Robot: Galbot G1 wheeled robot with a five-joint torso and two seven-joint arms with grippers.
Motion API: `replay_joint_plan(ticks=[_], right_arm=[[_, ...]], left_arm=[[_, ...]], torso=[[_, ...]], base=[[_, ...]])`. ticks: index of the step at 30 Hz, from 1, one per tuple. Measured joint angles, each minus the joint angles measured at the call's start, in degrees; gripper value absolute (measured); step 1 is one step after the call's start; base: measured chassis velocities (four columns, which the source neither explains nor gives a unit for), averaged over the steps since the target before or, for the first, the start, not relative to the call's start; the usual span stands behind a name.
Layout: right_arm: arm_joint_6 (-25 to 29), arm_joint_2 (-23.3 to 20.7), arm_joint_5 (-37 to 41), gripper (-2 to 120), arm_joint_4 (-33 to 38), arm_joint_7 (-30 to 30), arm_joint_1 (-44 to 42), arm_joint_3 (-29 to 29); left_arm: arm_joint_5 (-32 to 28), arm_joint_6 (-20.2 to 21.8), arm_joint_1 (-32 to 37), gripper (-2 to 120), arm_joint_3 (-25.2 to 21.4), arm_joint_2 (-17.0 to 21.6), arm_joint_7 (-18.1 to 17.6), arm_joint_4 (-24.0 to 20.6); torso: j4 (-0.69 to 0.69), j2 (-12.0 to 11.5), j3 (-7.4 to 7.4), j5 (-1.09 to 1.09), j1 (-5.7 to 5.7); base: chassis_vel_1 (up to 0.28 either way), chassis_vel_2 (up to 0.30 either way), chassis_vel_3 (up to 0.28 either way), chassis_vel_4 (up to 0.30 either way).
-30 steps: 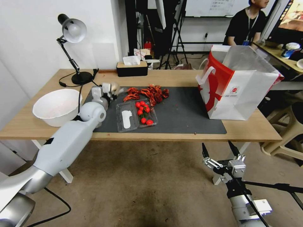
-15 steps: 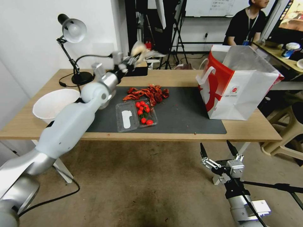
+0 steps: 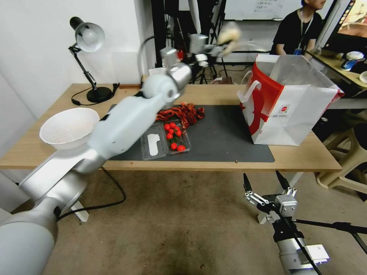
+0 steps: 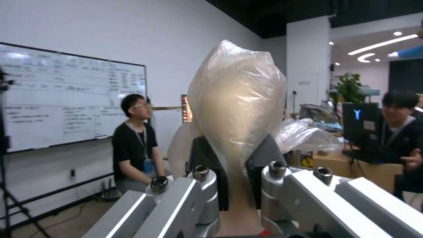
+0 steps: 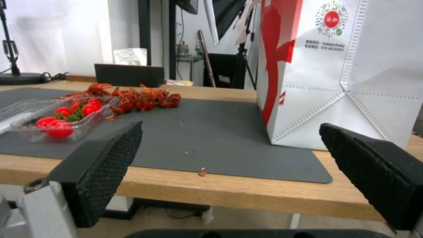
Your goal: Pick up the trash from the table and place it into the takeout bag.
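Between left pincer [image 4: 236, 165] fingers, wad [image 4: 238, 99] wrapping shows creases.

White plaster wall [image 3: 34, 65], mottled grey-brown concrete floor [image 3: 172, 229], large white wall-mounted whiteboard [image 4: 66, 96], long ceiling strip lights [image 4: 379, 44] glowing

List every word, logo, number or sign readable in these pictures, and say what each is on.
None reads clearly.
Takeout bag: round red logo ringed with dots, two lines of small print below, too small to read.
Whiteboard: handwritten rows, too blurred to read.
Dark monitor: one pale mark, perhaps "Y", uncertain.
Clamshell box: white label, no legible text.
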Motion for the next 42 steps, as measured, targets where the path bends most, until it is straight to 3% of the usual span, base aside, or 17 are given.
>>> replay_joint_plan(ticks=[10, 18, 25, 32, 33, 40, 42], right_arm=[[0.5, 0.5, 0.0, 100, -0.2, -0.3, -0.1, 0.2], [1.0, 0.9, -0.4, 100, -0.4, -0.7, -0.5, -0.1], [1.3, 0.8, -0.4, 100, -0.4, -0.7, -0.7, 0.3], [1.5, 0.8, -0.2, 100, -0.6, -0.8, -0.7, 0.3], [1.6, 0.8, -0.2, 100, -0.7, -0.8, -0.6, 0.3], [1.6, 0.9, -0.1, 100, -0.7, -0.8, -0.5, 0.3], [1.7, 0.8, -0.1, 100, -0.8, -0.8, -0.5, 0.3]], left_arm=[[0.3, -1.4, -3.5, 5, 5.2, -6.3, 1.1, 4.0], [2.8, -3.6, -5.3, 5, 10.2, -13.0, 0.4, 9.9], [7.7, -4.5, -5.8, 5, 11.6, -15.2, 0.7, 13.9], [10.5, -4.4, -5.9, 6, 12.5, -15.3, -2.2, 14.5], [11.3, -4.1, -5.9, 15, 12.8, -15.3, -3.2, 14.5], [12.1, -3.0, -5.8, 35, 13.3, -15.2, -4.2, 13.7], [13.7, -1.0, -6.0, 47, 13.6, -14.9, -5.2, 13.6]], torso=[[0.01, 0.0, 0.0, -0.01, 0.0], [0.0, 0.0, 0.0, -0.01, 0.0], [0.0, 0.0, 0.0, -0.02, 0.0], [0.01, 0.0, -0.01, -0.02, 0.0], [0.01, 0.0, -0.01, -0.02, 0.0], [-0.01, 0.0, -0.01, -0.02, 0.0], [0.01, 0.0, -0.01, -0.02, 0.0]], base=[[0.0, 0.0, 0.0, 0.0], [0.0, 0.0, 0.0, 0.0], [0.0, 0.0, 0.0, 0.0], [0.0, 0.0, 0.0, 0.0], [0.0, 0.0, 0.0, 0.0], [0.0, 0.0, 0.0, 0.0], [0.0, 0.0, 0.0, 0.0]])
